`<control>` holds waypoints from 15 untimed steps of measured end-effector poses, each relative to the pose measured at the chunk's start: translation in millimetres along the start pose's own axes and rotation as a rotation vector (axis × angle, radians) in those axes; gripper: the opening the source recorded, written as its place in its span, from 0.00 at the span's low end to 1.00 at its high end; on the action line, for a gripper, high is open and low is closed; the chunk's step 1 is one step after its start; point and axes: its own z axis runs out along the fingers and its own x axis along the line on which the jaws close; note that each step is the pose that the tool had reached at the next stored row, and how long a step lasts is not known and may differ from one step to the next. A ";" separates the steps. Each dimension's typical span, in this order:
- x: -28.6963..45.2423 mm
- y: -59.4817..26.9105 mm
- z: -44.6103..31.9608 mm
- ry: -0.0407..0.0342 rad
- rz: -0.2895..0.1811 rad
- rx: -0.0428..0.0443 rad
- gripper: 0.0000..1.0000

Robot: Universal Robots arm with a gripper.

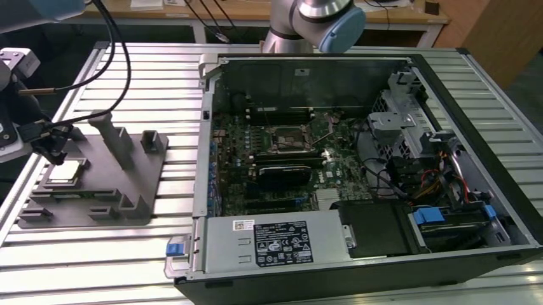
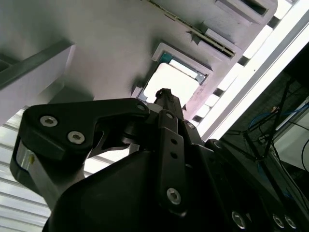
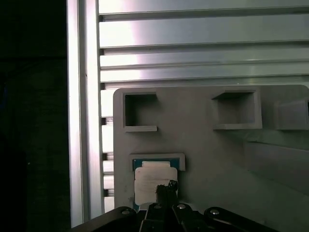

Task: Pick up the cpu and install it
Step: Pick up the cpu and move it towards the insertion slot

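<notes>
The cpu (image 1: pixel 66 173) is lying flat in a shallow square pocket near one corner of the grey fixture tray (image 1: pixel 144 190), at the exterior view's left, its shiny top facing up. In both wrist views the cpu (image 2: pixel 174 79) (image 3: pixel 147 183) is sitting framed by the pocket's raised rim on the tray (image 2: pixel 96 48) (image 3: pixel 203 159), with a thin green edge showing along one side.

The gripper (image 1: pixel 48 147) is hovering directly over the chip. Its black fingers are pressing together into a single narrow tip with nothing between them, and that tip (image 2: pixel 164 93) (image 3: pixel 166 186) is pointing at the silver top; whether it is touching the metal cannot be told.

The tray is resting on the slatted aluminium table (image 1: pixel 127 76). Well apart, toward the exterior view's right, an open computer case (image 1: pixel 475 114) is lying on its side, exposing the motherboard (image 1: pixel 254 140) with its processor socket (image 1: pixel 288 138) and the power supply (image 1: pixel 271 244) nearer the camera.
</notes>
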 end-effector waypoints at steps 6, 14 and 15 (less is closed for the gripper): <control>2.4 -0.4 5.9 0.0009 0.000 -0.0002 0.11; 4.4 -1.0 13.6 0.0010 0.000 -0.0003 0.11; 4.5 -1.1 14.6 0.0010 0.000 -0.0003 0.11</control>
